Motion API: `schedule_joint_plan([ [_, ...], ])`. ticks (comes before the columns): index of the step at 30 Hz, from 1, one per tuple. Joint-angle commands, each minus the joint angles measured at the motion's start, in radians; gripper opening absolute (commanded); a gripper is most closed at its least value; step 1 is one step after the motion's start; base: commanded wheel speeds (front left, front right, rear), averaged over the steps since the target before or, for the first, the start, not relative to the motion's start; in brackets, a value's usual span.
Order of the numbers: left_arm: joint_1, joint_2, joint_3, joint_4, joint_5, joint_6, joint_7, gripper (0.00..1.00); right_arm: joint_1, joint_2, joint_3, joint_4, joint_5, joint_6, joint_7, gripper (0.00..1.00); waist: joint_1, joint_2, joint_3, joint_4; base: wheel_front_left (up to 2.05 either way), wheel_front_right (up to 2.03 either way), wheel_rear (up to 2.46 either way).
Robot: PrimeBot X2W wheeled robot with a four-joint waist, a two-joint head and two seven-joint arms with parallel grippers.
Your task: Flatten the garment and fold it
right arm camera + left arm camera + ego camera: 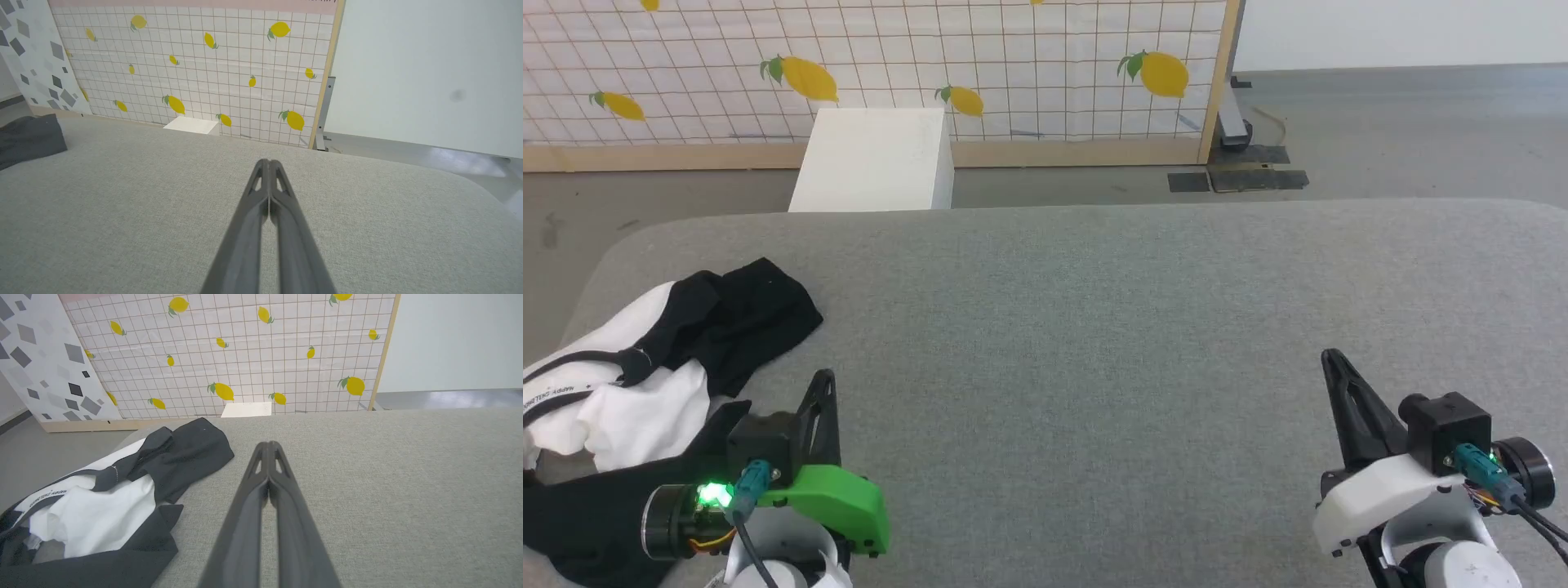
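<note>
Head view, near edge: left gripper (826, 377) at lower left, green-shelled wrist, fingers pressed together on nothing, pointing up-frame over grey padded table (1094, 327). Right gripper (1331, 356) at lower right, white-shelled wrist, fingers likewise closed and unloaded, well apart from the left. Just left of left gripper: garment (654, 384), crumpled heap, white body, black sleeves, lettered neckband strip showing, lying by table's left edge, one black fold beside that wrist. Between and beyond grippers: broad bare table surface, rounded far corners. Past far edge: grey floor (1380, 131), white box (874, 159), lemon-print grid panel (1013, 65).
</note>
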Motion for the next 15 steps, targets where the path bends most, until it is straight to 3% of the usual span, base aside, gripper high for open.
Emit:
schedule_joint_plan([
  [1, 0.011, -0.005, 0.003, -0.003, 0.013, -0.001, 0.001, 0.00, 0.009, 0.000, 0.002, -0.005, -0.006, -0.001, 0.000, 0.00, 0.0000, -0.0001, 0.000, 0.000, 0.00, 0.00, 0.00],
  [15, 0.011, -0.005, 0.003, -0.003, 0.013, -0.001, 0.001, 0.00, 0.009, 0.000, 0.002, -0.005, -0.006, -0.001, 0.000, 0.00, 0.0000, -0.0001, 0.000, 0.000, 0.00, 0.00, 0.00],
])
